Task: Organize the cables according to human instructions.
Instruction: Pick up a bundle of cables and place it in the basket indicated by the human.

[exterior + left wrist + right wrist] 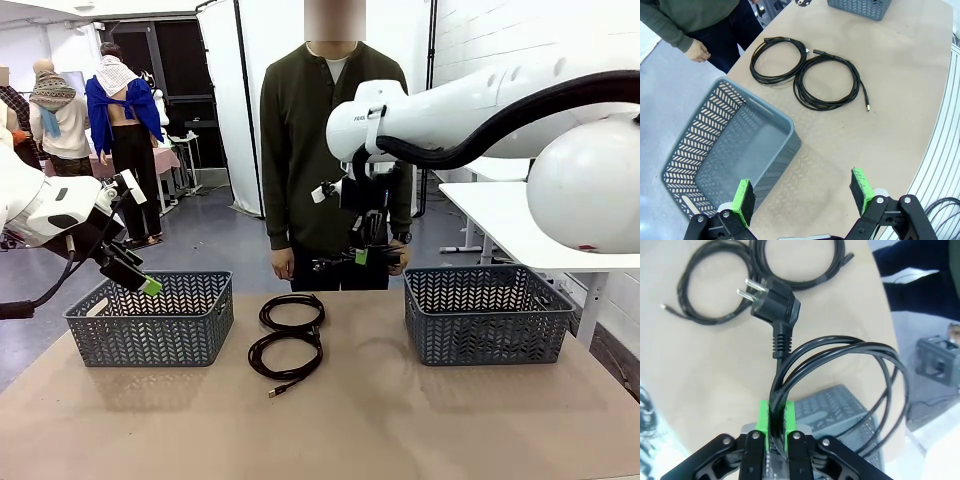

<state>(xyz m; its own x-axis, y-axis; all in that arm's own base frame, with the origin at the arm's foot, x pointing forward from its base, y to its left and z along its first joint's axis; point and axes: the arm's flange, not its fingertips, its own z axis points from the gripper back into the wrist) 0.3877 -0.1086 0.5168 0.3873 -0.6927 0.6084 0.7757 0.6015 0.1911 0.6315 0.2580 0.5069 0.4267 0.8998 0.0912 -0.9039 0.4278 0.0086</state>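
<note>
Two black coiled cables (290, 338) are seen on a light tan counter (400, 420), between two blue-grey baskets (150, 320) pierced with a herringbone pattern. A black cord with a black plug (772, 302) is pinched between bright green pads (763, 415). A dark olive top (300, 130) is worn by the person.

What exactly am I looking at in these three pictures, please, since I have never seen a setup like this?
These are two white robot arms at a tan table, facing a person in a dark olive top. The wide picture looks across the table between the arms. The other two come from cameras on each wrist, looking along that arm's claw. Two coiled thin black cables lie mid-table between two grey-blue plastic mesh baskets. The left claw hangs open above the left basket's edge. The right claw is shut on a black power cord with a two-pin plug, lifted above the table.
</note>
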